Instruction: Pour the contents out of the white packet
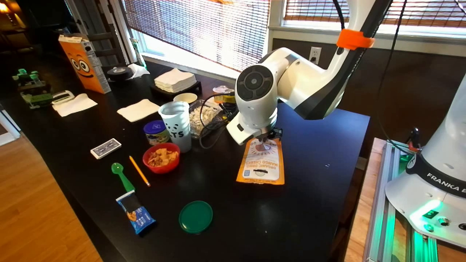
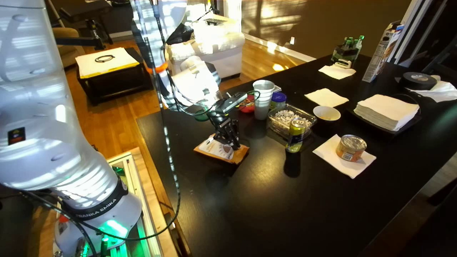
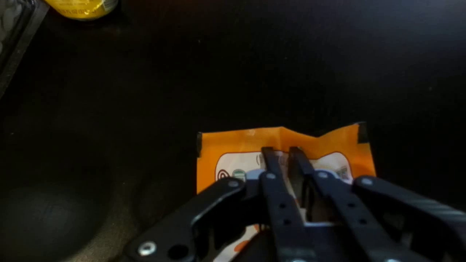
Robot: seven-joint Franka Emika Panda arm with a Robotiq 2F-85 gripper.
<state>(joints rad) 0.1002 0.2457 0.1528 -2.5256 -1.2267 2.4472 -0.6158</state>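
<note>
Two fingers [image 3: 269,160] of the pincer [image 3: 283,153] stand almost together in the wrist view, grasping a raised crease of the orange-and-white packet [image 3: 233,160]. In an exterior view the pincer reaches down to the packet's far half, well to the right of the red bowl [image 1: 162,170]. In an exterior view the packet is left of the yellow can [image 2: 295,139]; whether it touches the desk [image 2: 271,210] I cannot tell.

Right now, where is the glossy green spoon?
In an exterior view, the glossy green spoon lies on the left part of the black table, just left of the slim orange-yellow pencil, its handle end beside the blue-and-black snack wrapper.
</note>
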